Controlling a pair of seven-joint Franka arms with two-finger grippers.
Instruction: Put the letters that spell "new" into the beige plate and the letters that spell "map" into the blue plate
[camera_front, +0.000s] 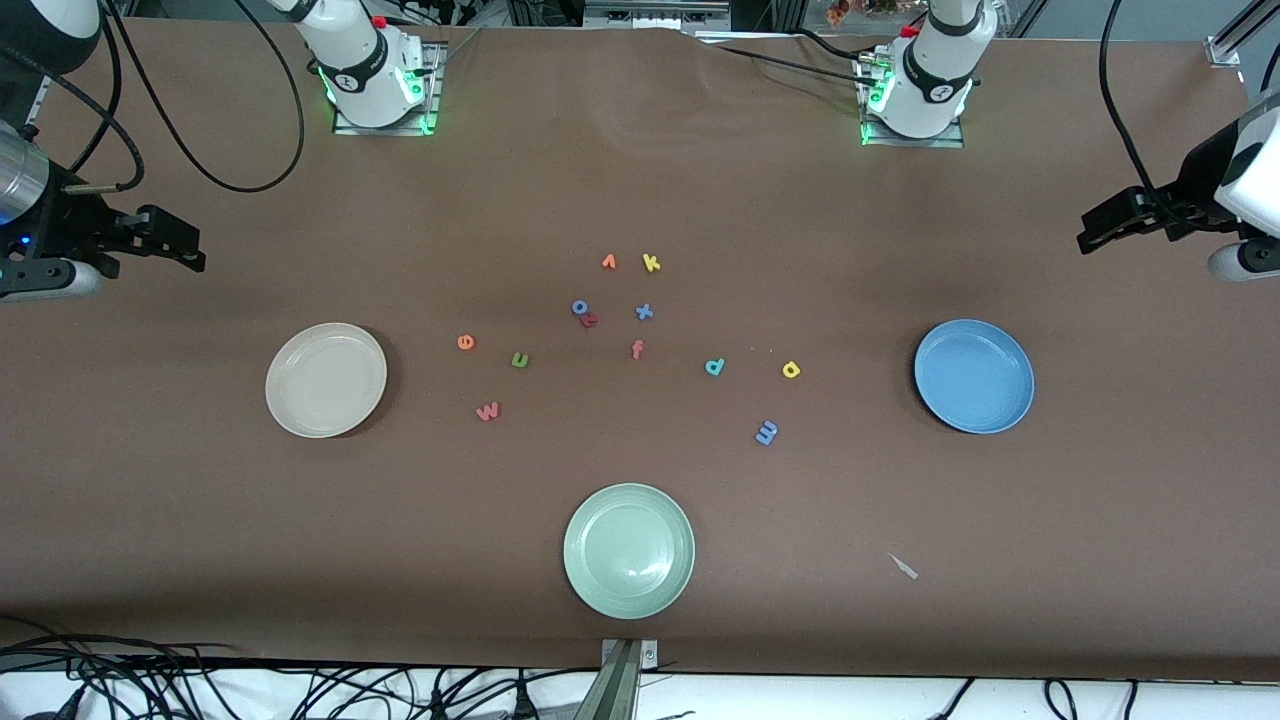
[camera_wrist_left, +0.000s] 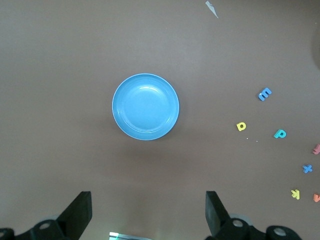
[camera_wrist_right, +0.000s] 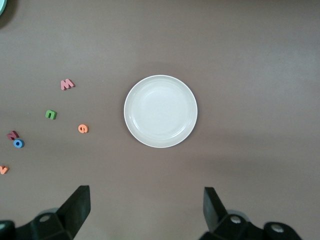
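Hovering: left gripper (camera_wrist_left: 145, 215) jaws wide, empty, over blue plate (camera_front: 973, 375) | right gripper (camera_wrist_right: 145, 212) same, over beige plate (camera_front: 326, 379) | n (camera_front: 519, 360), e (camera_front: 465, 342), w (camera_front: 487, 410) on table near beige | m (camera_front: 766, 432), a (camera_front: 791, 369), p (camera_front: 714, 366) prob. all loose, nearer blue

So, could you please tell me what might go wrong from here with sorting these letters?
1. Mix-ups: the orange e shares its colour with the orange v, and the blue m with the blue x, so a wrong letter may be picked.
2. The green n reads like a u and could be skipped.
3. The pale green plate lies between the beige plate and the blue plate, inviting a misplaced drop.
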